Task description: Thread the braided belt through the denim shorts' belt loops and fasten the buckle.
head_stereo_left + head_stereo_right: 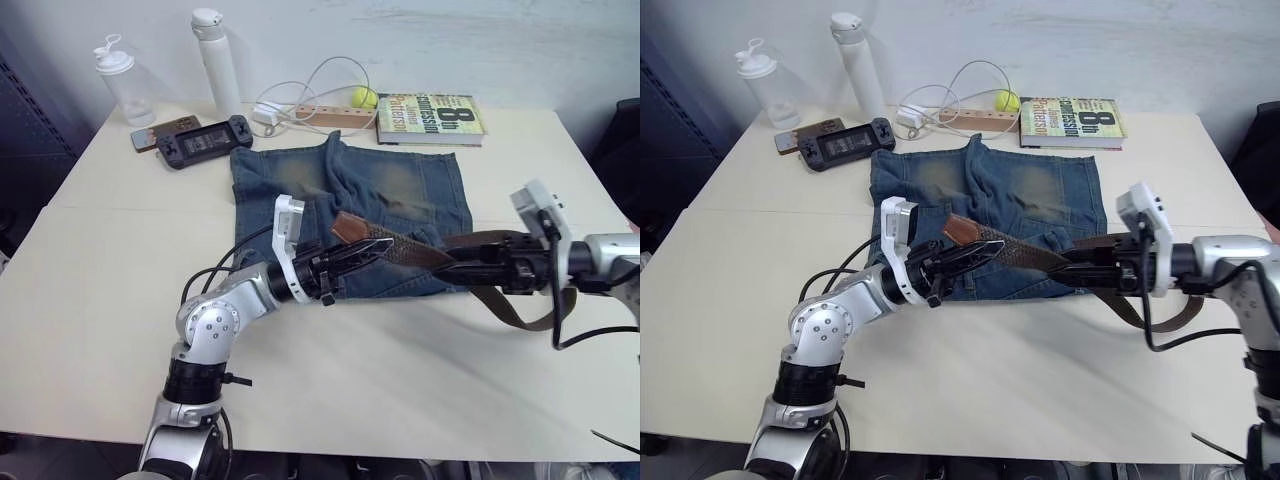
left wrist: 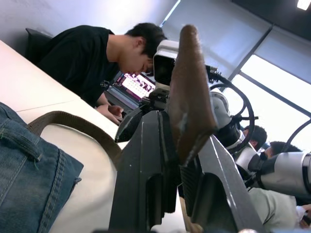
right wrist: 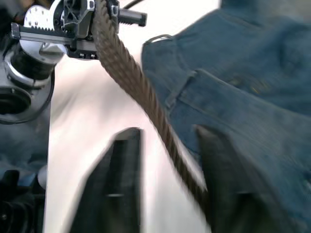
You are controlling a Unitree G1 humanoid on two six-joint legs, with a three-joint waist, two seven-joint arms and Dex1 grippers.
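The denim shorts (image 1: 350, 190) lie flat at mid table, waistband toward me. My left gripper (image 1: 360, 252) hovers over the shorts' middle, near the waistband, shut on the braided belt (image 1: 400, 248) just behind its tan tip (image 1: 350, 228), which sticks up between the fingers (image 2: 146, 160). From there the belt runs right, passes between the spread fingers of my right gripper (image 1: 455, 265) without being clamped, and loops off the shorts' right side (image 1: 535, 318). In the right wrist view a belt loop (image 3: 182, 90) shows beside the belt. I cannot make out the buckle.
Along the far edge stand two bottles (image 1: 218, 60), a phone (image 1: 150, 135), a game console (image 1: 205, 140), a power strip (image 1: 330, 115) with white cable, a tennis ball (image 1: 363, 97) and a book (image 1: 430, 118). People (image 2: 87, 58) sit beyond the table's right side.
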